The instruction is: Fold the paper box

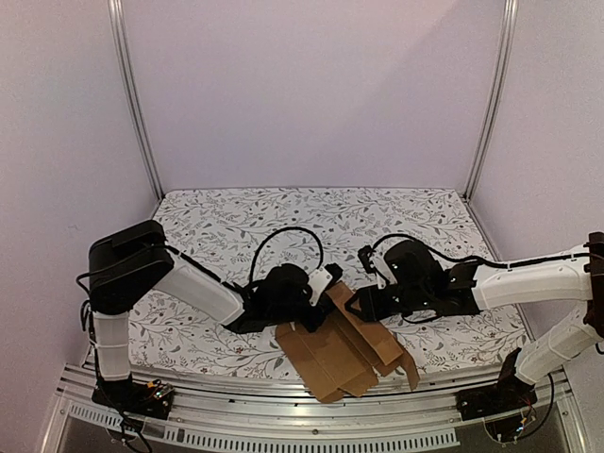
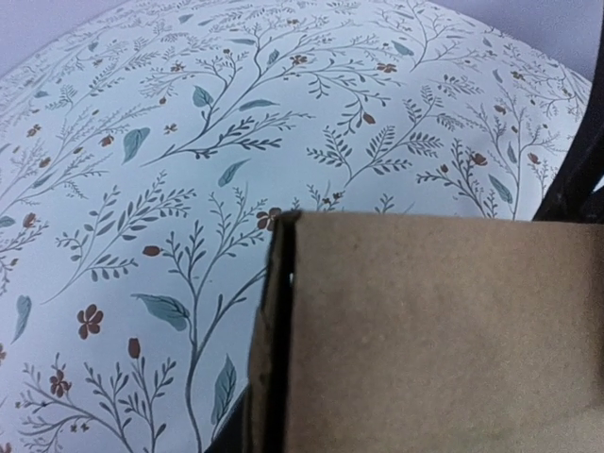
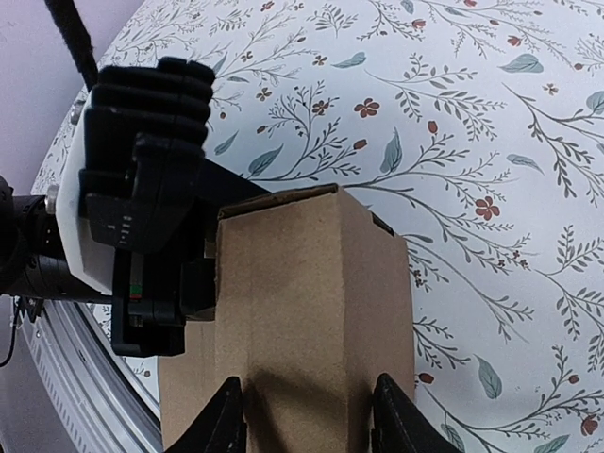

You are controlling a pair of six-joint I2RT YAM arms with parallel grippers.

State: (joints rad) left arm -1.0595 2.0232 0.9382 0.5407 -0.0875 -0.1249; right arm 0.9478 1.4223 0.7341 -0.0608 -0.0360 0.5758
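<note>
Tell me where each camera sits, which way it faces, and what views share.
Top external: above and behind the bases, looking down at the table; both arms, left gripper, right gripper, paper box.
Left wrist: on the left arm, close against the box, table beyond; own fingers hardly show.
Right wrist: on the right arm, facing the left gripper; own fingertips flank the box.
Shared: all three see the box.

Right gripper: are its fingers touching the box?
Cannot tell. In the right wrist view, fingers of the right gripper overlap the box, but neither contact nor a gap shows plainly.
</note>
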